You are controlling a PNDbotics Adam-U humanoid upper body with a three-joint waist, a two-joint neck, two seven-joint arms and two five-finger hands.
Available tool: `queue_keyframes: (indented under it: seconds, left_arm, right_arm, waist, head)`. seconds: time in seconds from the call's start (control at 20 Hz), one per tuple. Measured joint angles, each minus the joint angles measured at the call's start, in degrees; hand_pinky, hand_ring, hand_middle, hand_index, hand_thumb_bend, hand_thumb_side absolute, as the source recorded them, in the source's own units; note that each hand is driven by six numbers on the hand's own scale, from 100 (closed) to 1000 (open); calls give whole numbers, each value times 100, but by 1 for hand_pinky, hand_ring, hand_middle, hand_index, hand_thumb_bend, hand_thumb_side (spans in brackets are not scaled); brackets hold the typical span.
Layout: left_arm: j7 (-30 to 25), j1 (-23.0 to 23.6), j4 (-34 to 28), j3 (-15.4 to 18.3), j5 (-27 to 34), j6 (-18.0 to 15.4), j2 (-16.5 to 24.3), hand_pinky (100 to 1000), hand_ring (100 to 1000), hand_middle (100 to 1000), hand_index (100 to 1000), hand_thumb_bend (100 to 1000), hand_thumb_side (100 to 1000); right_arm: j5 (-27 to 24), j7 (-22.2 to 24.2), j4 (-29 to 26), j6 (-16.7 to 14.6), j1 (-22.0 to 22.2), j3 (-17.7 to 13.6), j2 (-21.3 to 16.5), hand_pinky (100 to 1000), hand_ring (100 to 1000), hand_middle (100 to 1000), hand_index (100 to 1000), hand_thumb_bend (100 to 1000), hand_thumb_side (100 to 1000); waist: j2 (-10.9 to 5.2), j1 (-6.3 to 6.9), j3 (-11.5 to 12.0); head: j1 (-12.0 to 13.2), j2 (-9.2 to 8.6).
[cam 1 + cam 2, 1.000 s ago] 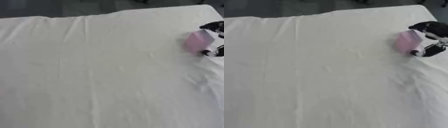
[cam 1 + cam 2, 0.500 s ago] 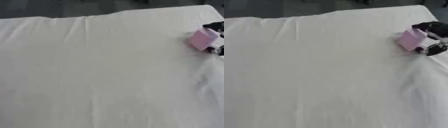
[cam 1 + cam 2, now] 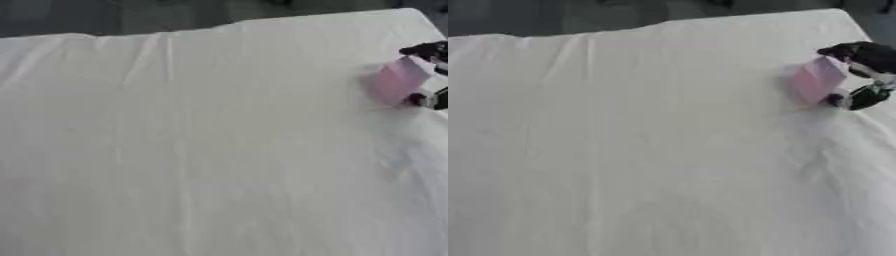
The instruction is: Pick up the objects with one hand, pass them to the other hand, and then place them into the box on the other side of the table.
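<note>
My right hand [image 3: 866, 67] comes in from the right edge of the view, near the far right corner of the table, and only its black fingers and thumb show. They are curled around a pink object [image 3: 816, 81]: one dark finger lies over its upper edge and another dark part presses at its lower right corner, so the hand is clamped on it. The pink object looks like a small block or box with flat faces, and it is tilted. I cannot tell whether its lower corner touches the cloth or is just above it; a faint shadow lies on the cloth just beside it, on its left. I cannot tell what the object is made of, or whether it has something inside. Around the hand I see the white tablecloth [image 3: 201, 150], which covers the whole table and has soft folds running from the far edge toward me. Behind the far edge of the table there is a dark floor. My left hand shows in neither view.
</note>
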Motion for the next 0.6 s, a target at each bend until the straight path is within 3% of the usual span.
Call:
queue_keyframes:
  seconds: [0.2,0.6]
  left_arm:
    - [0,7,6,-2,-20,-4,0,870,749,737,740,135,713]
    - [-13,43,35,-34,-99,-16,0,870,749,737,740,135,710]
  right_arm:
    - [-258,-68,-40,-19,-11,30,33,963,881,627,738,387,100]
    - [-493,-196,-82,-6,-18,68,34,946,827,551,613,401,119]
  waist:
    - [0,1,-52]
    - [-2,-25,-70]
  head:
    - [0,2]
    - [5,7]
